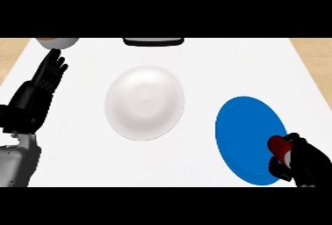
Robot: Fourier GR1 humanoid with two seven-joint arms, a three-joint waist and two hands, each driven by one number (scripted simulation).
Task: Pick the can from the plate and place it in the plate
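A red can point(279, 146) with a white end sits at the right rim of the blue plate point(245, 132), low on the right of the head view. My right hand point(304, 163) has its fingers and thumb curled round the can, hiding most of it. A white plate point(145, 103) lies in the middle of the counter, with nothing on it. My left hand point(40, 90) rests open at the left edge, fingers straight and pointing up, well apart from both plates.
A bowl point(57, 41) with an orange inside shows at the far left corner, just above my left hand's fingertips. A pale grey object with a black rim point(153, 41) sits at the counter's far edge, centre. Wooden surface point(311, 46) borders the white counter.
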